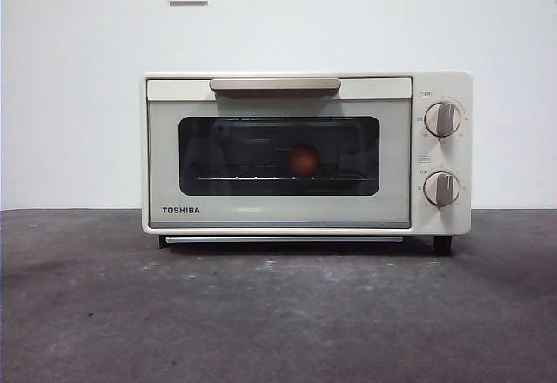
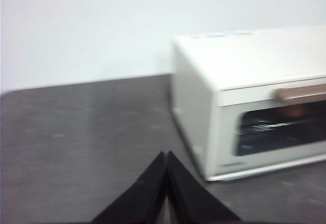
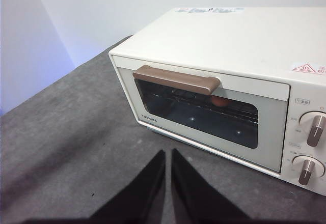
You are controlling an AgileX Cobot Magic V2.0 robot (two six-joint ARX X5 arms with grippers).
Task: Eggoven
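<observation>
The egg (image 1: 303, 160) is seen on the wire rack (image 1: 280, 175) inside the oven (image 1: 306, 153), behind the glass of a door (image 1: 278, 164) that is shut, so the task is judged to be at or very near its end. Both grippers are held clear above the table (image 1: 278, 313), the left gripper (image 2: 166, 155) off the oven's side and the right gripper (image 3: 167, 152) in front of the handle (image 3: 176, 80), each with its jaws pressed together and nothing between them. No further handling appears to be called for (unless a knob (image 1: 442, 119) is meant to be turned, which cannot be told from the task's single word), so only a retreat of the arms is expected.
</observation>
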